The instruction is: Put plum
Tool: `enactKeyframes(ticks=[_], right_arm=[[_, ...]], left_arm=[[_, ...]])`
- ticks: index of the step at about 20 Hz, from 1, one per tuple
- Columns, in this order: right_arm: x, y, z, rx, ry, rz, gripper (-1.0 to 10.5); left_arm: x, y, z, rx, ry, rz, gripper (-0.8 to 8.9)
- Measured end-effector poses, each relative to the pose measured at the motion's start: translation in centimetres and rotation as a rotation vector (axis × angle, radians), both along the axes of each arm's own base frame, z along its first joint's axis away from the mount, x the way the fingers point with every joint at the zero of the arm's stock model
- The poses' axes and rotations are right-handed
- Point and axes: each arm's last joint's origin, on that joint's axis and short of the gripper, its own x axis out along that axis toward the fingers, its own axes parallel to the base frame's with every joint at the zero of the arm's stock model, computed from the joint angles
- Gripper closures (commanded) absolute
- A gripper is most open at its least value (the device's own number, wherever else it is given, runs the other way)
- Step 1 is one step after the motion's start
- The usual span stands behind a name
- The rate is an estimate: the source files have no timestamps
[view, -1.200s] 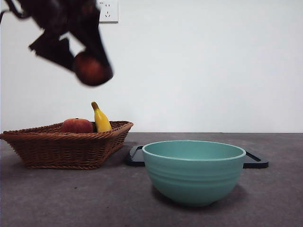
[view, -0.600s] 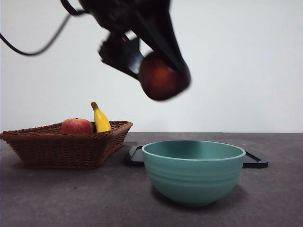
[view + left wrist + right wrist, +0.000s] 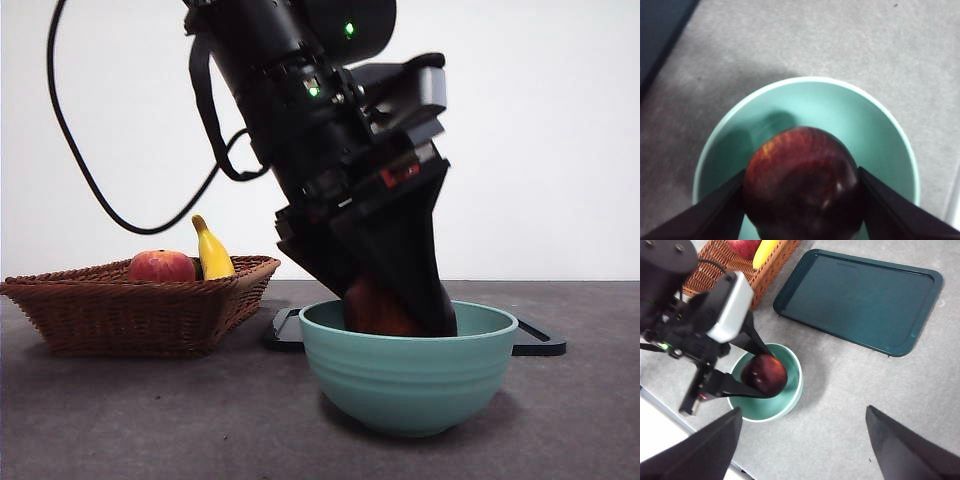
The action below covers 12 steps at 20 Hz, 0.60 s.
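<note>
The plum (image 3: 802, 187) is a glossy dark maroon fruit held between the two black jaws of my left gripper (image 3: 802, 200), which is shut on it. It is in the mouth of the teal bowl (image 3: 408, 375), its upper part still above the rim in the front view, where only part of the plum (image 3: 378, 308) shows behind the dark fingers. The right wrist view looks down on the left gripper (image 3: 760, 375), the plum (image 3: 765, 374) and the bowl (image 3: 790, 395). My right gripper (image 3: 802, 440) hangs high above the table, open, with nothing between its jaws.
A wicker basket (image 3: 140, 305) at the left holds a red-orange apple (image 3: 162, 266) and a yellow banana (image 3: 212, 250). A dark green tray (image 3: 860, 300) lies flat behind the bowl. The left arm's cable loops above the basket.
The left arm has carried the plum from high above the basket to the right and down, so the plum is now held in the mouth of the bowl. Basket, bowl and tray have not moved.
</note>
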Motion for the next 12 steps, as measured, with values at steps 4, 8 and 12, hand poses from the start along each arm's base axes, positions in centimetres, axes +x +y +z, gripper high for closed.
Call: enactKeyframes(ticks=[4, 8, 12], right_arm=[[0.00, 0.00, 0.00, 0.000, 0.000, 0.000, 5.5], [0.00, 0.00, 0.00, 0.000, 0.000, 0.000, 5.5], [0.00, 0.00, 0.00, 0.000, 0.000, 0.000, 5.5]], left_arm=[[-0.47, -0.59, -0.56, 0.046, -0.053, -0.038, 5.65], [-0.74, -0.82, -0.61, 0.052, -0.072, -0.078, 4.92], [-0.81, -0.87, -0.61, 0.054, -0.077, -0.089, 4.35]])
